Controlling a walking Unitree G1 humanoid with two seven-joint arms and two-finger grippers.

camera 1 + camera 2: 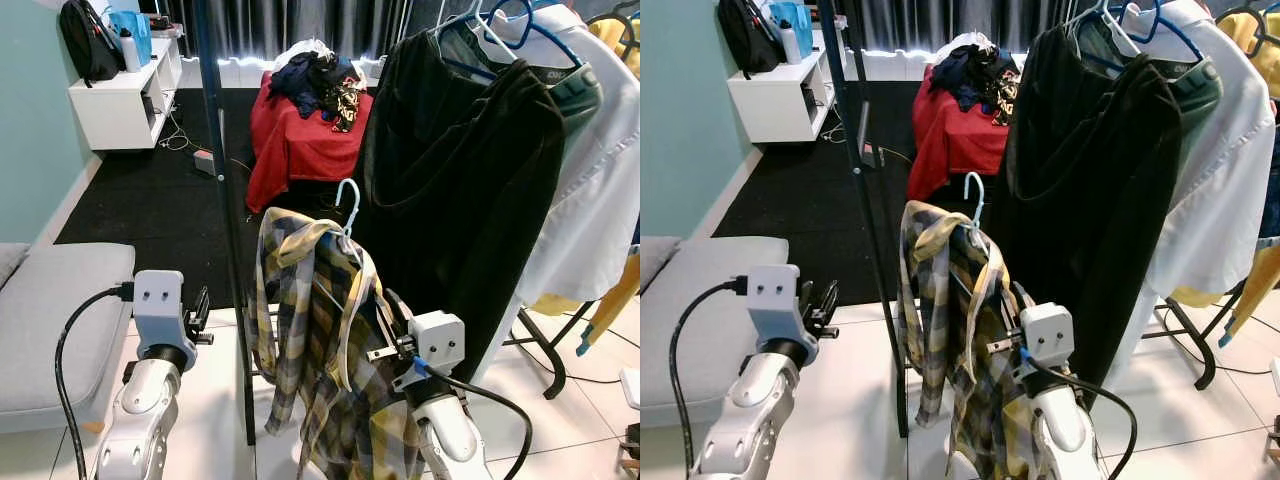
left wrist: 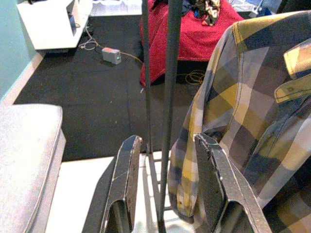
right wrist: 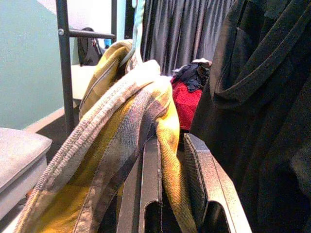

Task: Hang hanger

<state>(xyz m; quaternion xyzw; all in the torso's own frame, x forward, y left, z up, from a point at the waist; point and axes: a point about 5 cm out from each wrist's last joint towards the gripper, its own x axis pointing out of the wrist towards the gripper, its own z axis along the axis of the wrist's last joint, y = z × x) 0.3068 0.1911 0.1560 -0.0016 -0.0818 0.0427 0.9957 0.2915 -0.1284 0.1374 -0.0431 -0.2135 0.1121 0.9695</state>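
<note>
The right gripper [image 3: 170, 170] pinches the plaid shirt [image 1: 320, 340] on its hanger [image 1: 347, 208], hook uppermost, long axis upright, beside the black rack pole [image 1: 222, 180]. The left gripper [image 2: 167, 184] is raised with fingers spread, short of that pole. No writing is legible.

A red cloth [image 1: 300, 140] covers a table at the back, with a heap of dark clothes [image 1: 318, 80] on top. A white shelf [image 1: 125, 100] stands by the green wall, holding a black bag [image 1: 88, 40]. A grey cushion [image 1: 50, 320] lies on the left. A black coat [image 1: 450, 190] and white shirt [image 1: 600, 180] hang on the right.
</note>
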